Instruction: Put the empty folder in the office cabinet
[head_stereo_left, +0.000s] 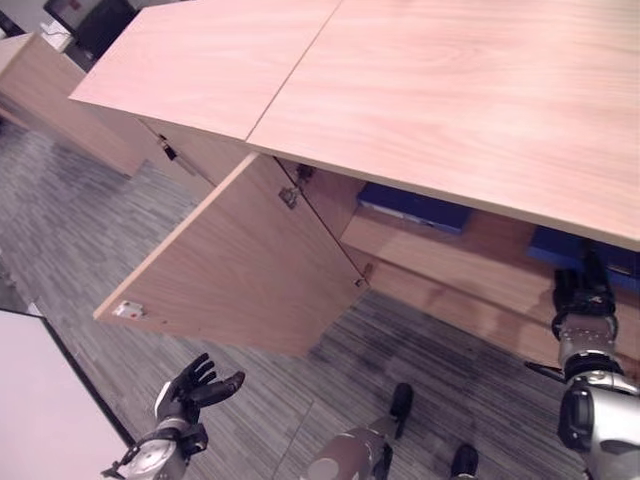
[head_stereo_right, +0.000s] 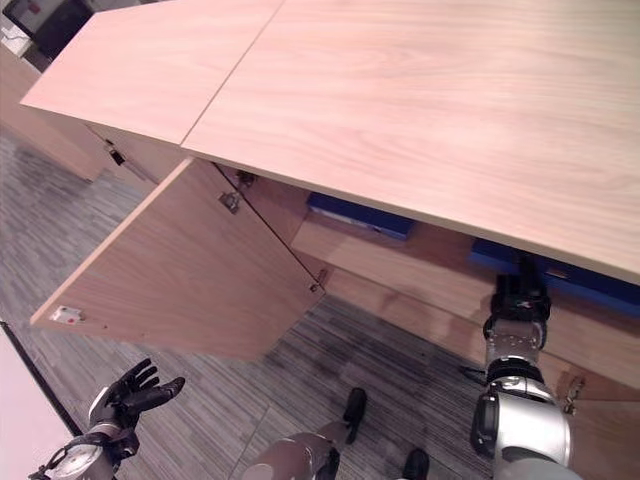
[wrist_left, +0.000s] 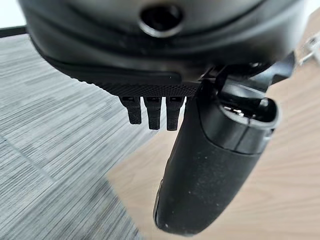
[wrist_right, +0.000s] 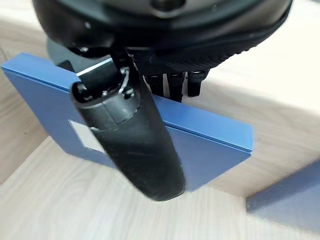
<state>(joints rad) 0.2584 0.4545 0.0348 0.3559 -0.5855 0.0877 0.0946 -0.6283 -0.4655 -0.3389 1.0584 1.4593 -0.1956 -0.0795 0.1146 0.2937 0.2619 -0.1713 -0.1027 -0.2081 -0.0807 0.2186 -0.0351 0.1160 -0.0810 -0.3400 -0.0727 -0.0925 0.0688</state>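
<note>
Fingers (wrist_right: 172, 82) of my right hand (head_stereo_left: 583, 300) are straight at the near edge of the blue folder (wrist_right: 210, 145), thumb along its front face, no real pinch that I can see. That folder sits on the cabinet (head_stereo_left: 450, 90) shelf (head_stereo_left: 450, 262), with another blue folder (head_stereo_left: 415, 208) further left. My left hand (head_stereo_left: 190, 390) hangs relaxed and spread above the carpet (head_stereo_left: 90, 240), near the swung-open door (head_stereo_left: 240, 265).

The light wooden cabinet top (head_stereo_left: 450, 90) hides most of the flat blue folder (wrist_right: 210, 145), and its white label shows beside the dark right hand's thumb. Whether the fingers grip is unclear.
</note>
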